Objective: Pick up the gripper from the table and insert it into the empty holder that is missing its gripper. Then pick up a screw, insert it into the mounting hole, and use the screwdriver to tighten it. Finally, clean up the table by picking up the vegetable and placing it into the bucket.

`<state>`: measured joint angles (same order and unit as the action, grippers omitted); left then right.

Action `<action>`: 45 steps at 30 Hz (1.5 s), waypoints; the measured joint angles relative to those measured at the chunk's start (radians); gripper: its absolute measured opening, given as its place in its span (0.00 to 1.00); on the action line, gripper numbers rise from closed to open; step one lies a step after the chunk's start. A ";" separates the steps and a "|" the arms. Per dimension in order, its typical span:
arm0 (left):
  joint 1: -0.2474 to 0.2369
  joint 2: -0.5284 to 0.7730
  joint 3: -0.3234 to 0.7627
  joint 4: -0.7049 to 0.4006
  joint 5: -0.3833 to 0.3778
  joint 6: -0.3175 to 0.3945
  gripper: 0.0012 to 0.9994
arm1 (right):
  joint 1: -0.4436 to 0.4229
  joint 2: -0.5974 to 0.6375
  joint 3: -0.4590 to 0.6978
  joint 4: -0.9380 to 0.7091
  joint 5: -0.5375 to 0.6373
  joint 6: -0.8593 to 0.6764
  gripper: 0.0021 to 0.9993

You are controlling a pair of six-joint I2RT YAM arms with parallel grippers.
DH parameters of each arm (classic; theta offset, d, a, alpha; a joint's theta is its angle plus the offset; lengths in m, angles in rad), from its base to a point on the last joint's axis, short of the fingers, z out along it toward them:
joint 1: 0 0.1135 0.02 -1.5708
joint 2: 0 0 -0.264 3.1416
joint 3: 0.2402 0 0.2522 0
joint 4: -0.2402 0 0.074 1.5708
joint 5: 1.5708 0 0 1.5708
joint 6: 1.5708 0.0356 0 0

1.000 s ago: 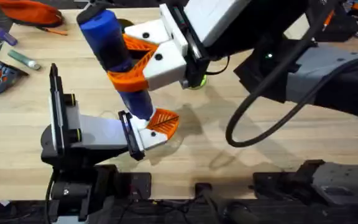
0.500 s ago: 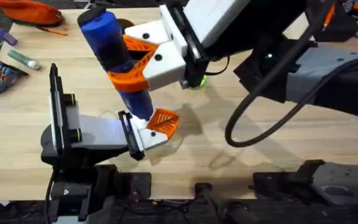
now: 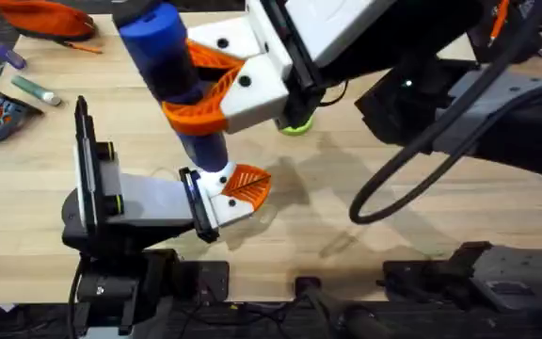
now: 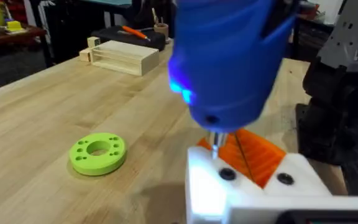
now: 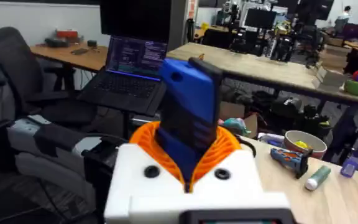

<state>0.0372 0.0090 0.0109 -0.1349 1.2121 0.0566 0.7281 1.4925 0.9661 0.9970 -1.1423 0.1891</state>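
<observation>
My right gripper (image 3: 200,94) reaches across the table and is shut on the blue screwdriver (image 3: 172,66), which stands nearly upright between its orange fingers (image 5: 225,146). The screwdriver's thin metal tip (image 4: 215,144) points down onto the white holder (image 4: 247,190) at the tip of my left arm. The orange ribbed gripper piece (image 4: 258,155) sits in that holder, just behind the tip. My left gripper (image 3: 238,193) lies low over the table near the front. A blue light glows on the screwdriver body (image 4: 229,56). The screw, the vegetable and the bucket are hidden or out of view.
A flat green ring dish (image 4: 98,153) lies on the wood just beyond the holder, partly under the right arm in the overhead view (image 3: 295,127). A wooden block (image 4: 123,56) stands at the far edge. Small tools (image 3: 26,87) and an orange pouch (image 3: 50,17) lie far left.
My right gripper and the screwdriver have shifted slightly toward the far side, with the tip still at the holder. The left arm has not moved.
</observation>
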 joint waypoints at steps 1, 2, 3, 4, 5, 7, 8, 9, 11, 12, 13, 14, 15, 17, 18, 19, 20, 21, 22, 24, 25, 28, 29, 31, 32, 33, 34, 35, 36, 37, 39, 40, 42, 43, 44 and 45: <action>0.000 0.000 0.000 0.000 0.000 0.000 0.01 | -0.005 0.000 0.006 0.000 -0.008 0.003 0.02; 0.000 0.000 0.000 0.000 0.000 0.000 0.01 | -0.008 0.000 0.011 0.000 -0.014 0.007 0.02; 0.000 0.000 0.000 0.000 0.000 0.000 0.01 | -0.013 0.000 0.017 0.000 -0.018 0.012 0.02; 0.000 0.000 0.000 0.000 0.000 0.000 0.01 | -0.018 0.000 0.023 0.002 -0.023 0.014 0.02; 0.000 0.000 0.000 0.000 0.000 0.000 0.01 | -0.023 0.000 0.026 0.003 -0.027 0.017 0.02; 0.000 0.000 0.000 0.000 0.000 0.000 0.01 | -0.034 0.000 0.029 0.001 -0.030 0.021 0.02; 0.000 0.000 0.000 0.000 0.000 0.000 0.01 | -0.040 0.000 0.030 -0.006 -0.032 0.022 0.02; 0.000 0.000 0.000 0.000 0.000 0.000 0.01 | -0.047 0.000 0.032 -0.027 -0.033 0.024 0.02; 0.000 0.000 0.000 0.000 0.000 0.000 0.01 | -0.067 0.000 0.043 -0.104 -0.033 0.021 0.02; 0.000 0.000 0.000 0.000 0.000 0.000 0.01 | -0.079 0.000 0.052 -0.161 -0.033 0.015 0.02; 0.000 0.000 0.000 0.000 0.000 0.000 0.01 | -0.095 0.000 0.062 -0.217 -0.033 0.001 0.02; 0.000 0.000 0.000 0.000 0.000 0.000 0.01 | -0.109 0.000 0.074 -0.274 -0.032 -0.016 0.02; 0.000 0.000 0.000 0.000 0.000 0.000 0.01 | -0.127 0.000 0.090 -0.343 -0.030 -0.039 0.02; 0.000 0.000 0.000 0.000 0.000 0.000 0.01 | -0.166 0.000 0.126 -0.483 -0.013 -0.093 0.02; 0.000 0.000 0.000 0.000 0.000 0.000 0.01 | -0.183 0.000 0.144 -0.546 0.000 -0.123 0.02; 0.000 0.000 0.000 0.000 0.000 0.000 0.01 | -0.202 0.000 0.168 -0.625 0.022 -0.160 0.02; 0.000 0.000 0.000 0.000 0.000 0.000 0.01 | -0.219 0.000 0.189 -0.697 0.048 -0.201 0.02; 0.000 0.000 0.000 0.000 0.000 0.000 0.01 | -0.236 0.000 0.215 -0.778 0.079 -0.247 0.02; 0.000 0.000 0.000 0.000 0.000 0.000 0.01 | -0.251 0.000 0.239 -0.852 0.112 -0.294 0.02; 0.000 0.000 0.000 0.000 0.000 0.000 0.01 | -0.272 0.000 0.288 -0.995 0.186 -0.390 0.02; 0.000 0.000 0.000 0.000 0.000 0.000 0.01 | -0.280 0.000 0.310 -1.057 0.225 -0.440 0.02; 0.000 0.000 0.000 0.000 0.000 0.000 0.01 | -0.304 0.000 0.360 -1.170 0.330 -0.573 0.02; 0.000 0.000 0.000 0.000 0.000 0.000 0.01 | -0.314 0.000 0.373 -1.195 0.362 -0.613 0.02; 0.000 0.000 0.000 0.000 0.000 0.000 0.01 | -0.337 0.000 0.386 -1.234 0.413 -0.677 0.02; 0.000 0.000 0.000 0.000 0.000 0.000 0.01 | -0.353 0.000 0.391 -1.259 0.441 -0.714 0.02; 0.000 0.000 0.000 0.000 0.000 0.000 0.01 | -0.369 0.000 0.392 -1.283 0.465 -0.746 0.02; 0.000 0.000 0.000 0.000 0.000 0.000 0.01 | -0.389 0.000 0.393 -1.315 0.494 -0.788 0.02; 0.000 0.000 0.000 0.000 0.000 0.000 0.01 | -0.403 0.000 0.393 -1.344 0.517 -0.822 0.02; 0.000 0.000 0.000 0.000 0.000 0.000 0.01 | -0.420 0.000 0.393 -1.377 0.544 -0.862 0.02; 0.000 0.000 0.000 0.000 0.000 0.000 0.01 | -0.434 0.000 0.393 -1.404 0.570 -0.899 0.02; 0.000 0.000 0.000 0.000 0.000 0.000 0.01 | -0.456 0.000 0.393 -1.462 0.633 -0.986 0.02; 0.000 0.000 0.000 0.000 0.000 0.000 0.01 | -0.463 0.000 0.393 -1.490 0.669 -1.030 0.02; 0.000 0.000 0.000 0.000 0.000 0.000 0.01 | -0.468 0.004 0.393 -1.531 0.737 -1.110 0.02; 0.000 0.000 0.000 0.000 0.000 0.000 0.01 | -0.469 0.009 0.393 -1.547 0.773 -1.153 0.02; 0.000 0.000 0.000 0.000 0.000 0.000 0.01 | -0.469 0.017 0.393 -1.559 0.803 -1.190 0.02; 0.000 0.000 0.000 0.000 0.000 0.000 0.01 | -0.469 0.033 0.393 -1.572 0.836 -1.232 0.02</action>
<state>0.0372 0.0090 0.0109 -0.1349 1.2118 0.0566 0.2596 1.5251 1.3590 -0.5745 -0.3067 -1.0427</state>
